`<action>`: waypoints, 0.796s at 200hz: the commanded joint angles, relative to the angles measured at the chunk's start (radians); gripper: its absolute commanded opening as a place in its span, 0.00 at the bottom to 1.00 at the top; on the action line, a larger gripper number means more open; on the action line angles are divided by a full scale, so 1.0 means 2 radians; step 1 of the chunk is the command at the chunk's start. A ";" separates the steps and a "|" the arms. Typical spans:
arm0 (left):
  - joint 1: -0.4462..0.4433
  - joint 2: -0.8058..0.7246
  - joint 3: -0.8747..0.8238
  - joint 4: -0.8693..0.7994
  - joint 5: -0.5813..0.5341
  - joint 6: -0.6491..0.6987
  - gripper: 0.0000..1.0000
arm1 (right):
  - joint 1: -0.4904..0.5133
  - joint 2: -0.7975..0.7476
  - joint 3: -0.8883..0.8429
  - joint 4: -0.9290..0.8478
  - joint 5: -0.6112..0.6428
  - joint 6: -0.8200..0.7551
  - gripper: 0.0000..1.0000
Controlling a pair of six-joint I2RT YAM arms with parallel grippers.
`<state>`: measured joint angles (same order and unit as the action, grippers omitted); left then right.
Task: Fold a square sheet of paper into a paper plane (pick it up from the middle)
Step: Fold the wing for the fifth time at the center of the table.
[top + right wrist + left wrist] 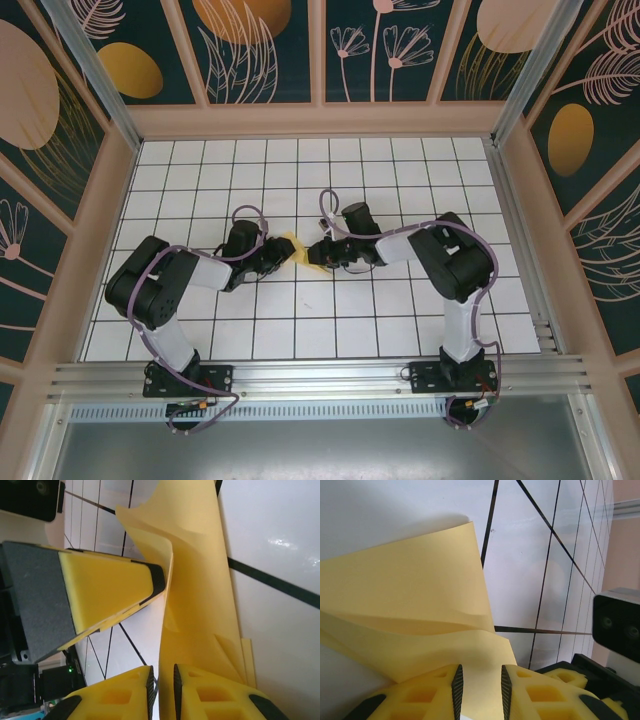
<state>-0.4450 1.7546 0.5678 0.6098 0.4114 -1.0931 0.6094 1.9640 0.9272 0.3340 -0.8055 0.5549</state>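
The paper (297,250) is at the middle of the table (400,160), between the two tools, which face each other tip to tip. The left gripper (277,253) comes at it from the left and the right gripper (320,252) from the right. Their tips are near each other, with just the yellow sheet between them.

In the left wrist view the paper (410,590) spreads up and away from the fingers (455,685). It has one free corner at the top, a straight edge running down from that corner, and a soft crease crossing the sheet lower down. Its lower part runs into the narrow slot between the jaws. The pads stand a little apart, and I cannot tell whether they pinch the sheet or merely flank it.

In the right wrist view the paper (200,580) stands on edge and curls, with small layered flap edges low on its right side. Its lower end leads into the slot of the right gripper (163,677), whose jaws are nearly together. A sliver of gap shows, so I cannot tell whether it has a firm grasp either. The left gripper's finger (110,580) meets the sheet's curled edge, its dark tip touching it.

Bare tiles lie on every side of the paper, in rows toward the far wall (320,120), toward both side walls and toward the rail (320,378) at the near edge. The arms' elbows stand apart from the side walls.
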 commanded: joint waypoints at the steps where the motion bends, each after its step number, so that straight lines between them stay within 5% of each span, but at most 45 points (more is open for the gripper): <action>1: -0.001 0.025 0.010 -0.046 -0.025 0.004 0.30 | -0.003 -0.023 0.003 -0.039 0.006 -0.048 0.22; 73: -0.001 0.029 0.023 -0.073 -0.030 0.008 0.30 | -0.008 -0.016 0.008 -0.072 0.024 -0.120 0.24; 130: -0.001 0.018 0.038 -0.071 -0.018 0.022 0.31 | -0.022 0.000 -0.002 -0.041 -0.008 -0.096 0.03; 159: -0.001 -0.001 0.050 -0.074 -0.013 0.036 0.34 | -0.025 -0.001 -0.004 -0.033 -0.018 -0.084 0.00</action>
<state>-0.4461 1.7596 0.6365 0.5037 0.4095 -1.0725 0.5701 1.9488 0.9268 0.2340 -0.7994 0.3687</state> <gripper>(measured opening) 0.330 0.045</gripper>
